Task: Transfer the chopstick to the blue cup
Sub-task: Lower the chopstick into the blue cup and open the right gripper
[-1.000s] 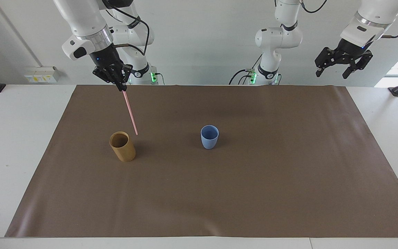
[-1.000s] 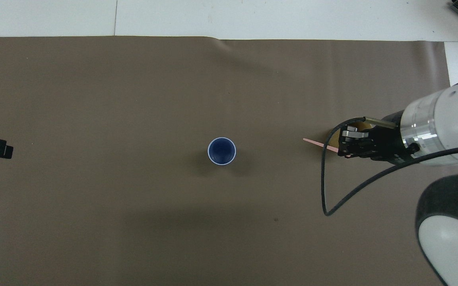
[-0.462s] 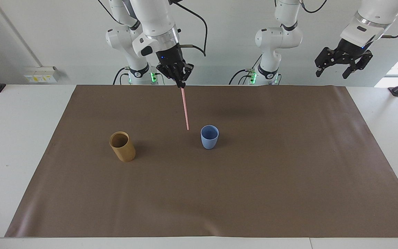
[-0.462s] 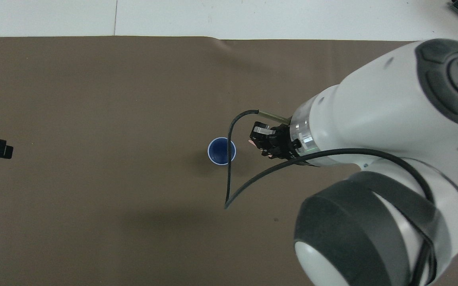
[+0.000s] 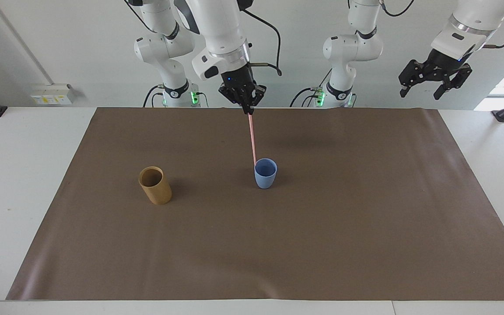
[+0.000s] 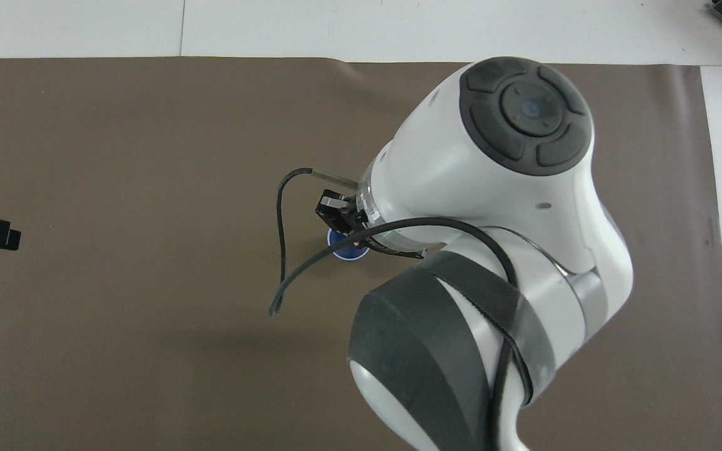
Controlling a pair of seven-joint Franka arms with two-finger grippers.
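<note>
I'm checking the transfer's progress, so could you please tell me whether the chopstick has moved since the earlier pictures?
Yes. The chopstick, held by the right tool, has travelled from over the tan holder toward the left arm's end; its lower tip now hangs at the blue cup rim.

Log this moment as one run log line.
right pincer: shut on chopstick, over blue cup | chopstick tip at cup rim | left pincer: open, waiting

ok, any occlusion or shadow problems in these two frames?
Overhead view: the right arm's body fills the middle and hides most of the blue cup; the chopstick cannot be made out. Facing view: even light, soft shadows beside the tan holder and cup; chopstick clearly visible under the right gripper, and the left gripper waits raised.
</note>
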